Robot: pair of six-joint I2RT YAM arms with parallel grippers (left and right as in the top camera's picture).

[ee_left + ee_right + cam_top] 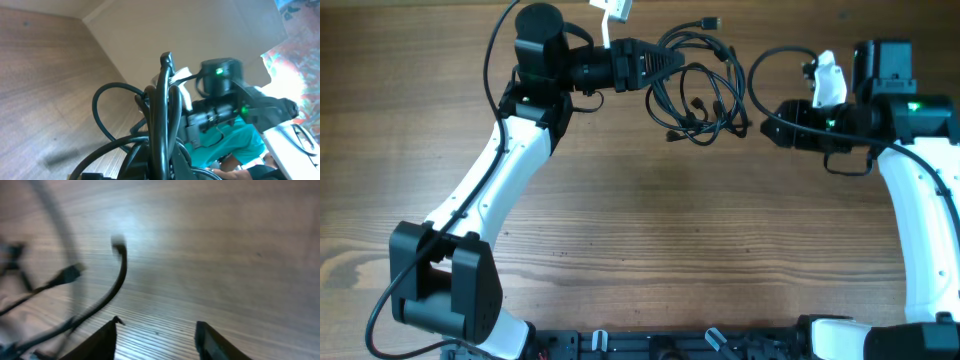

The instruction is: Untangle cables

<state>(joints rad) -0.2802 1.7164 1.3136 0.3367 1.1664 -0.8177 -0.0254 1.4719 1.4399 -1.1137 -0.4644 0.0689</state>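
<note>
The cables (703, 92) are a tangle of thin black cords with small plug ends near the table's far edge. My left gripper (665, 63) reaches in from the left and is shut on the bundle's upper left loops. In the left wrist view the cords (163, 115) rise straight out of that gripper (167, 167), which they largely hide. My right gripper (767, 127) sits just right of the tangle, pointing at it. Seen from the right wrist, this gripper (157, 332) is open over bare wood, with a plug-tipped cord (120, 275) lying ahead and to the left.
A white connector on a white lead (611, 13) sticks up from the left gripper. The right arm's own thick black wire (760, 70) loops beside the tangle. The right arm (225, 110) faces the left wrist camera, with a person in teal behind it.
</note>
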